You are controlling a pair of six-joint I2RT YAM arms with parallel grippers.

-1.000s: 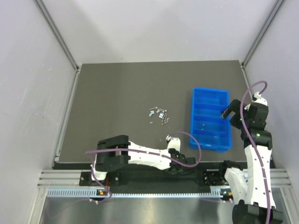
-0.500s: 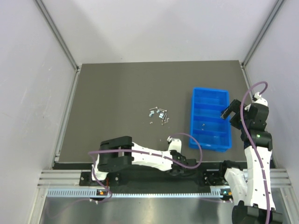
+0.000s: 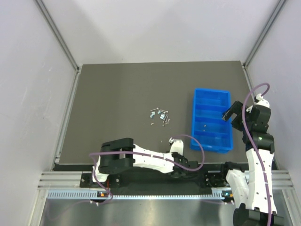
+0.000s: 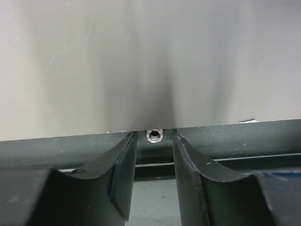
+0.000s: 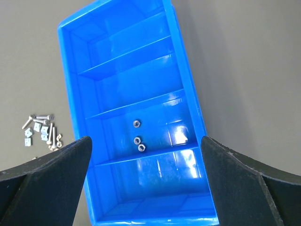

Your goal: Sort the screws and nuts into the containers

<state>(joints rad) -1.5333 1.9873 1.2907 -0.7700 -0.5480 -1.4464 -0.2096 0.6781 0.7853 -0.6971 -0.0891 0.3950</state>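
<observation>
Not much has changed. The left arm, lying low along the near edge of the bench (image 3: 117, 94), slid a little to the right a moment ago and now sits the same. Its left gripper (image 4: 154, 146) has only a small gap and holds nothing I can see. A tiny shiny ring (image 4: 154, 135) shows past the tips, but I cannot tell if it is a nut. The right gripper (image 3: 230, 114) has not moved. It hangs wide open over the right side of the blue tray (image 3: 211, 90), holding nothing. Three nuts (image 5: 137, 140) lie in the second box from the near end. The little pile of screws and nuts (image 3: 160, 114) sits just where it was, left of the tray. So most of the sorting is not yet done, I think.
</observation>
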